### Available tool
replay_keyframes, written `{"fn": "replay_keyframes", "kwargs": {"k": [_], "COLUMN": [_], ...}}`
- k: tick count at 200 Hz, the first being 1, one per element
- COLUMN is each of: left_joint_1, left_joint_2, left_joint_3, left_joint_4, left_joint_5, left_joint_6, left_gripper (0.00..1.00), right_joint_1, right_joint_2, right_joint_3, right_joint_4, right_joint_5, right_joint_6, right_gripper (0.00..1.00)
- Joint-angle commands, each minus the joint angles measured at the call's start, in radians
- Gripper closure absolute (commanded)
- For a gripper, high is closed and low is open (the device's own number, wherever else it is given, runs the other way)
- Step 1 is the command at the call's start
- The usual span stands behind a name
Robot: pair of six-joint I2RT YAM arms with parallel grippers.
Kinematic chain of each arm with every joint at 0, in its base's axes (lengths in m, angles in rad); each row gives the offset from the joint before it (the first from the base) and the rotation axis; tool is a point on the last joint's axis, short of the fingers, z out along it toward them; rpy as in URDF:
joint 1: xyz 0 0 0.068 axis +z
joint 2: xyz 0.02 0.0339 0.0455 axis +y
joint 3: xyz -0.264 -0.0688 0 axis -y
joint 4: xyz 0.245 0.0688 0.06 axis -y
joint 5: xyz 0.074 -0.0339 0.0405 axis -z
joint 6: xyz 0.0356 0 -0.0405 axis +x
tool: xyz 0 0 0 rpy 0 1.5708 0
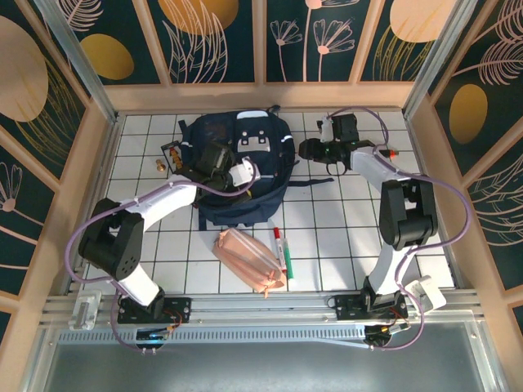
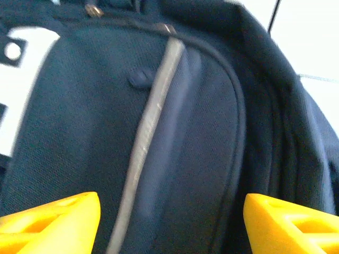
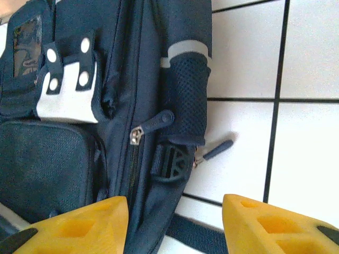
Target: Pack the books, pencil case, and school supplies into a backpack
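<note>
**Surface:** white tiled table (image 1: 343,237), wood-framed walls w/ dark floral panels.

**Item 1 – left gripper** (image 2: 169,225): yellow fingers spread wide, nothing betw. them. Hangs just above the backpack front, by a pale strip.

**Item 2 – large dark navy fabric backpack** (image 1: 274,171): lies flat at table ctr-rear, front up. Grey-white patches, pale reflective strips, mesh side pocket, zips. Judged soft, floppy, bulky; fabric prob. bunches rather than lifting clean. Best hold prob. the zip pull (image 3: 153,123) or a seam edge by the opening, not the flat panel.

**Item 3 – soft oblong salmon-pink fabric pencil case** (image 1: 245,257): on the tiles nearer the arm bases than the backpack, apart from it. Prob. light, squashy; pinch across mid-body.

**Item 4 – two slim marker pens, one red & white / one green** (image 1: 281,251): just beside the case's right side. Prob. stiff, light, may roll; grip mid-barrel.

**Item 5 – right gripper** (image 3: 175,225): yellow fingers spread, empty. Sits over the backpack's right edge & bare tile.
</note>
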Motion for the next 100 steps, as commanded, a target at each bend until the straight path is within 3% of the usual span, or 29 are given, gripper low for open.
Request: {"fn": "replay_keyframes", "kwargs": {"k": [1,16,61,82,100], "left_joint_1": [0.002,0.002,0.002,0.002,0.003], "left_joint_2": [0.006,0.047,0.153,0.168,0.146], "left_joint_3": [-0.016,0.007,0.097,0.092,0.088], "left_joint_4": [-0.017,-0.031,-0.010,-0.016,-0.021], "left_joint_5": [-0.066,-0.105,-0.242,-0.271,-0.255], "left_joint_6": [0.122,0.119,0.075,0.148,0.177], "left_gripper": [0.28,0.29,0.52,0.66,0.88], "right_joint_1": [-0.011,-0.013,-0.013,-0.013,-0.008], "right_joint_2": [-0.046,-0.044,-0.012,0.002,0.002], "right_joint_3": [-0.021,-0.006,0.041,0.051,0.045], "right_joint_4": [0.006,-0.001,0.012,0.032,0.059], "right_joint_5": [0.022,0.037,0.022,0.021,0.021], "right_joint_6": [-0.034,-0.049,-0.052,-0.056,-0.077], "right_gripper": [0.48,0.47,0.47,0.47,0.46]}}
